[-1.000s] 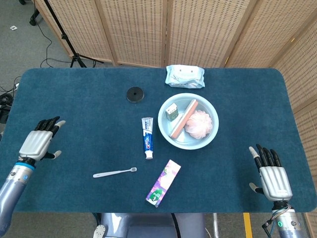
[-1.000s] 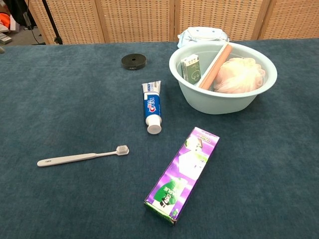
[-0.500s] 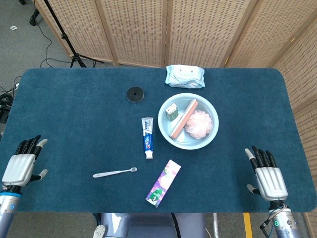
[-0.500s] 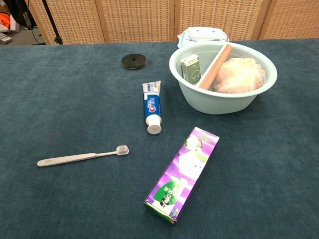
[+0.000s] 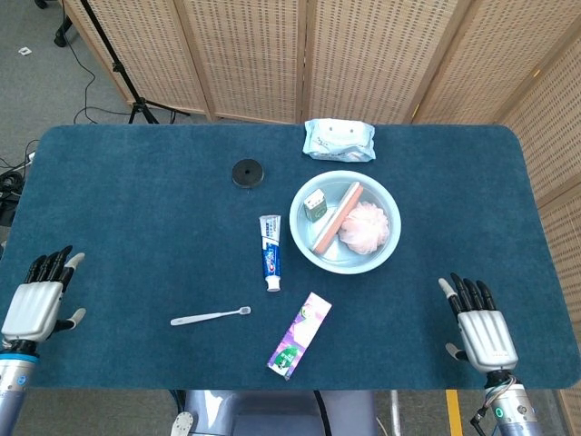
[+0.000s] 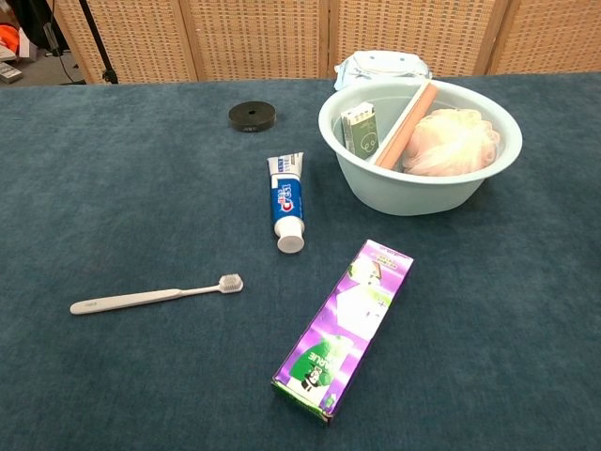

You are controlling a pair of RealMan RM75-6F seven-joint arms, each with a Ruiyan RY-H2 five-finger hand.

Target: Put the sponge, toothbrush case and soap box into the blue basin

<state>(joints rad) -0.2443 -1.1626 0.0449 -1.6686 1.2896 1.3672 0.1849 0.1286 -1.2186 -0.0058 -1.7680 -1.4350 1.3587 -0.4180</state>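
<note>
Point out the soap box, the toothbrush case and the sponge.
soap box (image 6: 359,129), chest view, its front face.
toothbrush case (image 6: 404,128), chest view, middle of its length.
sponge (image 5: 365,227), head view, its centre.

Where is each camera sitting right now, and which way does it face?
Head view: high above the near table edge, looking almost straight down on the whole table; the left hand and right hand show at the near corners, both holding nothing.
Chest view: low at the near edge, looking across the table toward the screens; no part of the robot shows.
Both see the basin, toothpaste tube, toothbrush, purple box and black disc.
</note>
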